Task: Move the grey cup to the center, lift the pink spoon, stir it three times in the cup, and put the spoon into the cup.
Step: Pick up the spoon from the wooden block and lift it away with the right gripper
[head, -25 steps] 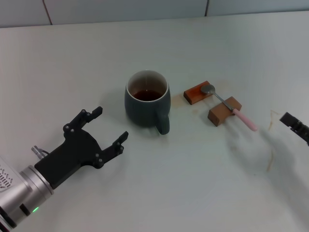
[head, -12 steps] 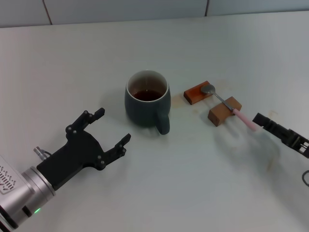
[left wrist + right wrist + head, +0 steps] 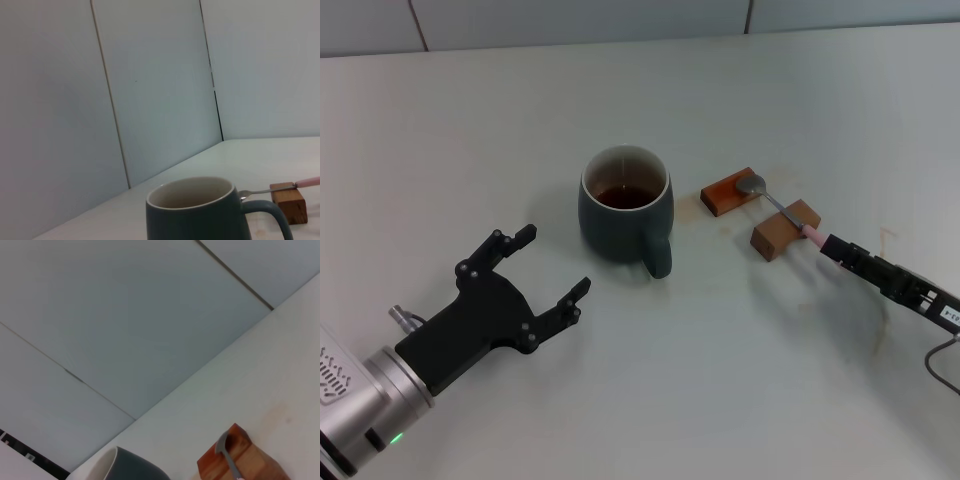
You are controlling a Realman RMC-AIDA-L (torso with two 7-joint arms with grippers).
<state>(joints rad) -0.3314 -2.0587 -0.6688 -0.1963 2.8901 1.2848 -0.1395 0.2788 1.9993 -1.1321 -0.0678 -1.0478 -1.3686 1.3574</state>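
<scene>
Grey cup (image 3: pixel 624 212) upright mid-tabletop (image 3: pixel 740 380), handle toward robot; pink spoon (image 3: pixel 782 211) bridges two brown blocks (image 3: pixel 757 213) beside it; right gripper (image 3: pixel 833 247) at spoon's handle end, jaws unreadable; left gripper (image 3: pixel 548 262) parked near cup, jaws spread.

Pale table (image 3: pixel 740 380) with the grey cup (image 3: pixel 623 217) near centre and two brown blocks (image 3: pixel 757 216) just beside it.

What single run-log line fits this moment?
cup: centre, untouched | spoon: on blocks | right pincer: at spoon handle | left pincer: open, beside cup
</scene>
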